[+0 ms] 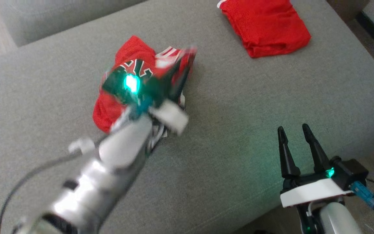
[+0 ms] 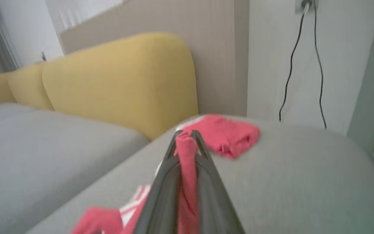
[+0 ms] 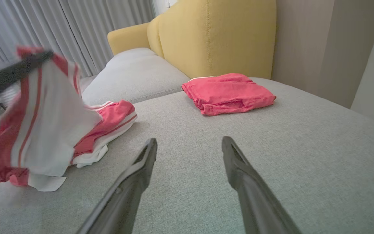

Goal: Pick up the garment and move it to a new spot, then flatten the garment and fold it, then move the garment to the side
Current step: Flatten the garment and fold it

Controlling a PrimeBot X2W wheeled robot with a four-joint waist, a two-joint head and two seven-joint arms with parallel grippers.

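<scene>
Grey sofa cushion (image 1: 239,130) carries everything you're working with. The garment (image 3: 44,123), red with white stripes, hangs from your left gripper (image 2: 187,133), whose fingers are clamped together on a fold of red cloth, while its lower part rests bunched on the cushion. Your right gripper (image 3: 189,146) hovers near the cushion's front edge with fingers apart, holding nothing. I judge you're in the first step, the pick-up and carry. Next you need to choose a bare stretch of cushion well apart from the folded red piece (image 3: 229,94) and set the cloth down there without dragging it. Motion blur smears that grip in the head view, and you can't tell hem from collar in the bundle.
</scene>
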